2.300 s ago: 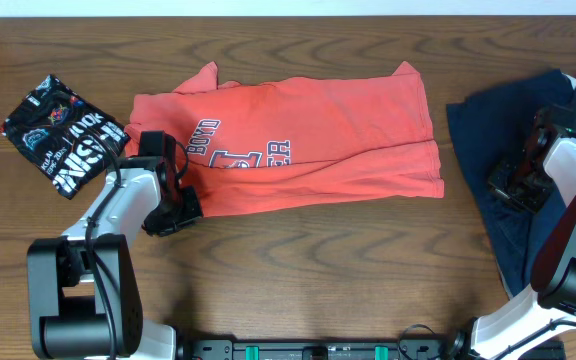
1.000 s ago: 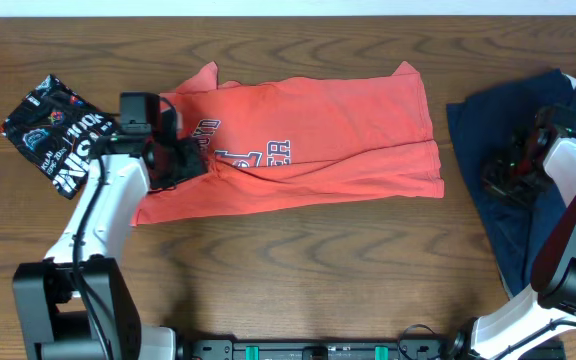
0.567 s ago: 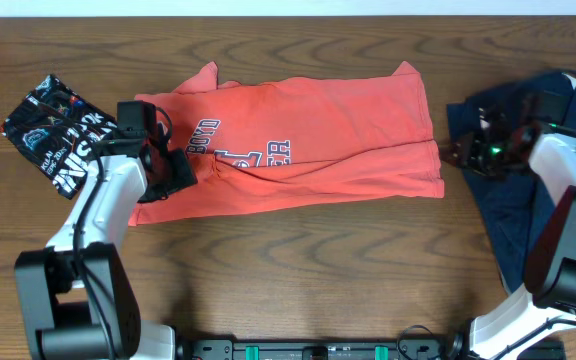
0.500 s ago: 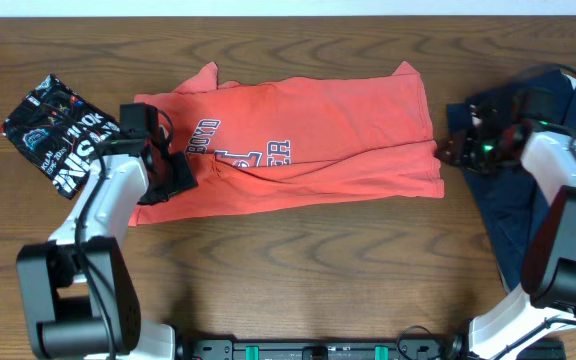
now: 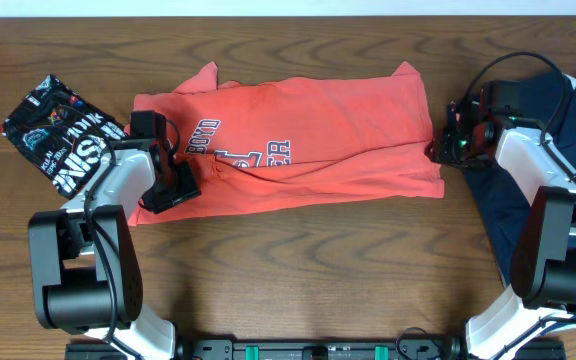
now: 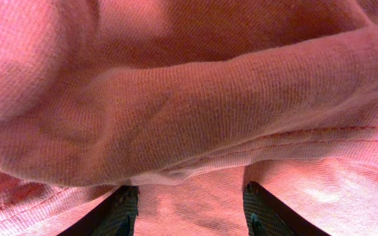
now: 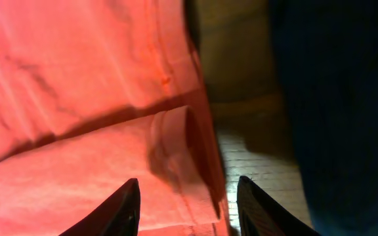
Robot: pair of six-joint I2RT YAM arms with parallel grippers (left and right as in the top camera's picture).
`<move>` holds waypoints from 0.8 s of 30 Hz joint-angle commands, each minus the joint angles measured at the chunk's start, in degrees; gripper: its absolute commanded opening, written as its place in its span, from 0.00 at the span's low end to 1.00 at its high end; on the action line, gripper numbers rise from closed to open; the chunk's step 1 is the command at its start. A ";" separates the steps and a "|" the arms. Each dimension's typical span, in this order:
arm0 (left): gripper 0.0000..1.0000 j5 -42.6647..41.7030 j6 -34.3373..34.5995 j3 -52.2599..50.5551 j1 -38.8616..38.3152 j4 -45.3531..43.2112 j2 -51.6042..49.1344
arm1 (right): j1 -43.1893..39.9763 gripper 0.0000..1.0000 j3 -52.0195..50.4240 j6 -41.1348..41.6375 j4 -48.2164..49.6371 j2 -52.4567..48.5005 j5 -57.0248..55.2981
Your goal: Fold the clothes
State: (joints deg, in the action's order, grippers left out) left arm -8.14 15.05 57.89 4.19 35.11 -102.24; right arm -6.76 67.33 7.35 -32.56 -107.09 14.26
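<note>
The coral-red cotton T-shirt with white block lettering (image 5: 308, 140) lies spread across the upper middle of the frame on the brown wooden table (image 5: 308, 270). It has one long fold along its lower part, so I'd say it is barely begun. The left gripper (image 5: 173, 187) sits at its lower left corner, jaws apart over the cloth. The right gripper (image 5: 440, 150) is at its right edge, jaws also apart, holding nothing. Upper left, a black T-shirt with white print (image 5: 63, 135) looks folded small. At the right edge, a navy blue T-shirt (image 5: 508, 200) lies rumpled, not yet folded.
</note>
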 commanded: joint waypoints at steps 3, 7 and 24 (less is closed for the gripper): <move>0.54 0.96 0.28 -0.39 0.20 -0.31 -1.40 | 0.70 0.44 0.59 2.73 0.09 0.98 -2.43; 0.54 0.94 0.28 -0.42 0.20 -0.61 -1.40 | 1.36 0.44 0.07 2.69 -0.39 0.79 -2.75; 0.54 0.96 0.28 -0.39 0.20 -0.76 -1.40 | 2.71 0.25 0.00 2.71 -0.63 -2.01 -2.91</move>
State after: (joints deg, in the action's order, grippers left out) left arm -8.14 15.20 57.87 4.19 34.81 -102.24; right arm -4.69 67.33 9.69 -33.15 -108.53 11.77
